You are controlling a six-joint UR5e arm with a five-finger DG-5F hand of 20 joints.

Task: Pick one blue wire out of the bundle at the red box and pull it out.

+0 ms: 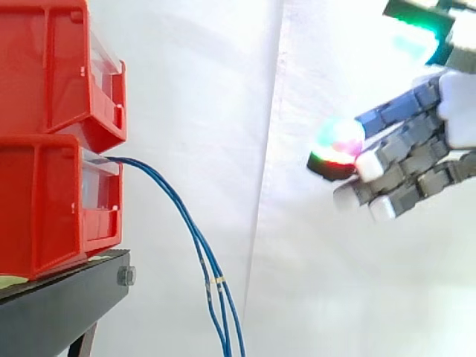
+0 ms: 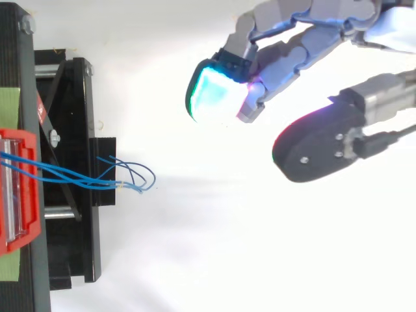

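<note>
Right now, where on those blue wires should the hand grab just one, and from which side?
Probably on the hanging arc of the blue wires, just clear of the lower red bin: they hang free there and the strands part slightly. The open hand should come from the side away from the bin, pinching the outermost strand across its length.

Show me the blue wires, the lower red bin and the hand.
blue wires (image 1: pixel 188 223), side view, the drooping stretch
lower red bin (image 1: pixel 44 201), side view, its side wall
hand (image 1: pixel 409 152), side view, one of its fingers
</note>
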